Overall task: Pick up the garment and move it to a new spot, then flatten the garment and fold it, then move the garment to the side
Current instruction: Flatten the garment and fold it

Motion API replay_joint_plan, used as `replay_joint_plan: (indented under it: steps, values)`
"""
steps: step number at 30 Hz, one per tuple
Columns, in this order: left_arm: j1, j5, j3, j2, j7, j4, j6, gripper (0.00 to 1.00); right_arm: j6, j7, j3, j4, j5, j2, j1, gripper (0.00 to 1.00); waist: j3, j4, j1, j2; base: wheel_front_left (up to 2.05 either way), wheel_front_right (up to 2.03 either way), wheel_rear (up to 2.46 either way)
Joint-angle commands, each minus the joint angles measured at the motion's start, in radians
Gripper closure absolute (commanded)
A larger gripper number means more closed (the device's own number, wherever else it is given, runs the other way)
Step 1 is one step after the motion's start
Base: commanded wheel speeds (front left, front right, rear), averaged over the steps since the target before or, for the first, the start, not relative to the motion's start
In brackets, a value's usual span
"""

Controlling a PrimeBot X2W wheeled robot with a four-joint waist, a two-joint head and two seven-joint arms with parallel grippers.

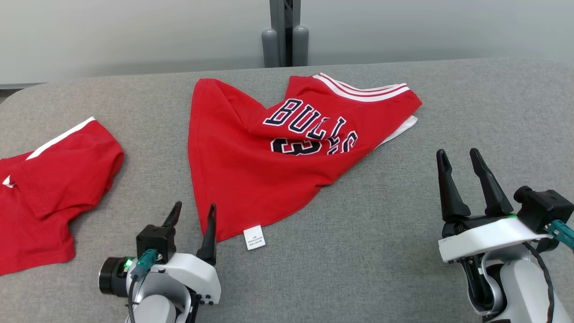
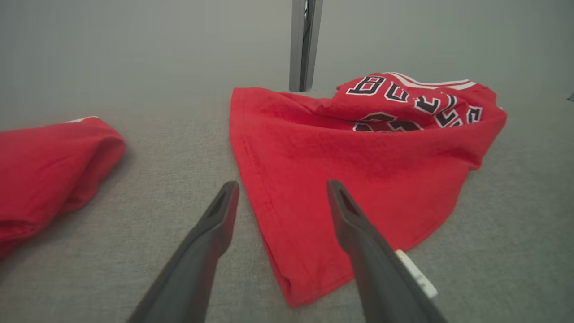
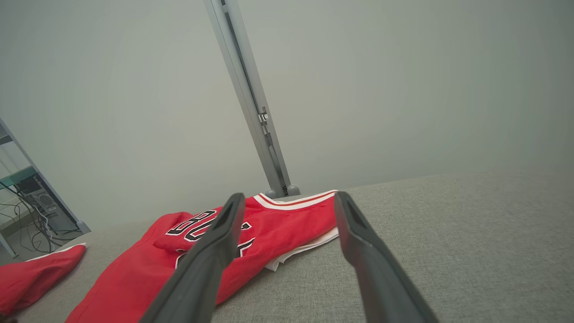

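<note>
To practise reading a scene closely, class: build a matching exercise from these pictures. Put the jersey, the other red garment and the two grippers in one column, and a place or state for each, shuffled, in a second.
Column one
1. jersey
2. red shirt
3. left gripper
4. right gripper

Column two
a. open, over bare table, clear of cloth
b. lies at the table's left
c. crumpled mid-table, lettering up
d. open, at the jersey's near corner, beside the white tag

Pairs: 1-c, 2-b, 3-d, 4-a.
</note>
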Motion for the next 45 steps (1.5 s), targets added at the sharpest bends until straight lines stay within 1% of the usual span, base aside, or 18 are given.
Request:
replay_joint_plan:
  steps: [1, 5, 8, 11, 16, 17, 18, 22, 29, 32, 36, 40, 43, 45]
  values:
    - [0.016, -0.006, -0.006, 0.006, 0.023, 0.016, -0.009, 0.00, 0.000, -0.006, -0.002, -0.003, 0.001, -0.005, 0.010, 0.00, 0.003, -0.002, 0.0000, 0.0000, 0.00, 0.00, 0.00]
    - [0.020, -0.015, -0.021, 0.006, 0.090, 0.044, -0.008, 0.00, 0.000, -0.010, 0.005, 0.004, 0.011, -0.005, 0.012, 0.00, 0.009, -0.008, 0.0000, 0.0000, 0.00, 0.00, 0.00]
    - [0.028, -0.023, -0.032, 0.008, 0.153, 0.059, -0.015, 0.00, 0.000, -0.013, 0.006, 0.009, 0.013, -0.005, 0.010, 0.00, 0.011, -0.011, 0.0000, 0.0000, 0.00, 0.00, 0.00]
    - [0.029, -0.023, -0.036, 0.015, 0.181, 0.053, -0.007, 0.00, 0.000, -0.016, 0.008, 0.015, 0.016, -0.005, 0.008, 0.00, 0.012, -0.013, 0.0000, 0.0000, 0.00, 0.00, 0.00]
    - [0.039, -0.045, -0.043, 0.014, 0.222, 0.045, -0.025, 0.00, 0.000, -0.019, 0.011, 0.020, 0.019, -0.005, 0.006, 0.00, 0.010, -0.015, 0.0000, 0.0000, 0.00, 0.00, 0.00]
    - [0.040, -0.048, -0.046, 0.013, 0.230, 0.042, -0.027, 0.58, 0.000, -0.021, 0.012, 0.022, 0.020, -0.005, 0.006, 0.00, 0.009, -0.015, 0.0000, 0.0000, 0.00, 0.00, 0.00]
    - [0.039, -0.051, -0.047, 0.012, 0.234, 0.037, -0.028, 1.00, 0.000, -0.022, 0.012, 0.023, 0.020, -0.005, 0.005, 0.00, 0.008, -0.016, 0.0000, 0.0000, 0.00, 0.00, 0.00]
    - [0.033, -0.057, -0.043, 0.011, 0.220, 0.011, -0.017, 1.00, 0.000, -0.024, 0.012, 0.032, 0.021, -0.005, 0.004, 0.00, 0.005, -0.012, 0.0000, 0.0000, 0.00, 0.00, 0.00]
    - [0.001, -0.037, 0.000, 0.022, 0.090, -0.049, 0.043, 1.00, 0.000, -0.012, -0.007, 0.064, 0.015, -0.005, -0.015, 0.00, 0.004, 0.005, 0.0000, 0.0000, 0.00, 0.00, 0.00]
    - [-0.012, -0.031, -0.001, 0.022, 0.064, -0.058, 0.050, 1.00, 0.000, 0.006, -0.025, 0.098, 0.016, -0.005, -0.041, 0.00, 0.011, 0.018, 0.0000, 0.0000, 0.00, 0.00, 0.00]
    - [-0.018, -0.023, -0.017, 0.020, 0.065, -0.060, 0.052, 1.00, 0.000, 0.040, -0.060, 0.168, 0.039, -0.017, -0.107, 0.00, 0.031, 0.040, 0.0000, 0.0000, 0.00, 0.00, 0.00]
    - [-0.038, -0.017, -0.039, 0.014, 0.065, -0.061, 0.043, 1.00, 0.000, 0.093, -0.134, 0.275, 0.100, -0.029, -0.206, 0.00, 0.066, 0.069, 0.0000, 0.0000, 0.00, 0.00, 0.00]
    - [-0.054, -0.015, -0.057, 0.008, 0.063, -0.063, 0.040, 1.00, 0.000, 0.124, -0.186, 0.367, 0.137, -0.055, -0.292, 0.00, 0.099, 0.096, 0.0000, 0.0000, 0.00, 0.00, 0.00]
    - [-0.070, -0.012, -0.071, 0.003, 0.059, -0.063, 0.040, 1.00, 0.000, 0.134, -0.193, 0.434, 0.118, -0.086, -0.339, 0.00, 0.120, 0.115, 0.0000, 0.0000, 0.00, 0.00, 0.00]
